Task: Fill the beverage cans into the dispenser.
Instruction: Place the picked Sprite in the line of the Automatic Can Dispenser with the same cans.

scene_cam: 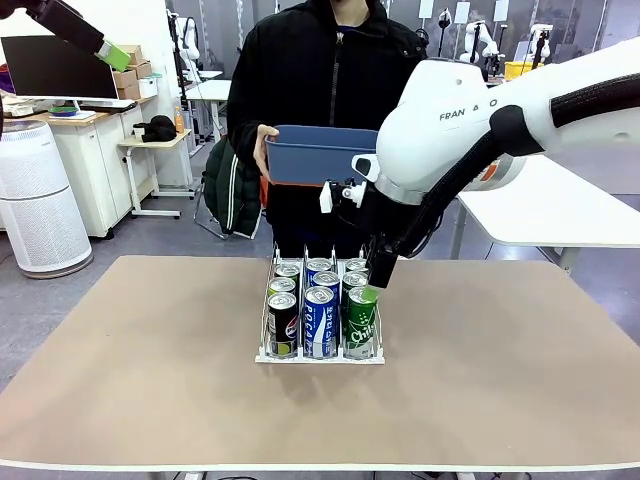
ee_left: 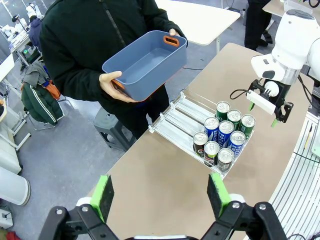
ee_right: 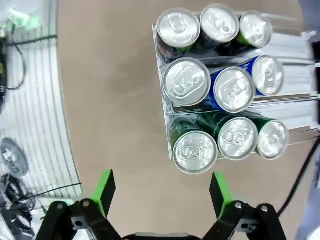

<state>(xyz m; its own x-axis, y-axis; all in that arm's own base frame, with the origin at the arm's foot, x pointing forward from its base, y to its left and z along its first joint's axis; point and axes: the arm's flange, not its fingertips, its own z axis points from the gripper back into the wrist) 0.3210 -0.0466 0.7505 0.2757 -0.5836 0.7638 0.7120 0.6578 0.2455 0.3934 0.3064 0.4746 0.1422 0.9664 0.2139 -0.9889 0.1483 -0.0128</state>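
- While nine beverage cans (scene_cam: 319,318) stand upright in the dispenser (scene_cam: 320,355), my right gripper (ee_right: 162,195) hovers spread just above the front green can (ee_right: 193,150).
- My left gripper (ee_left: 162,196), spread, is raised well apart.

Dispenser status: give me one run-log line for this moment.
dispenser: nine cans, three lanes | right hand: open, above green cans | left hand: open, raised | person: holds bin

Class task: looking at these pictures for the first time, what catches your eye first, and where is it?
Mid-table, the small white three-lane rack holds nine slim silver-topped cans: black ones in its left lane, blue in the middle, green on the right. The right arm's open claw hangs just above the green lane. Behind the table, a person holds a blue rectangular plastic bin, which looks empty.
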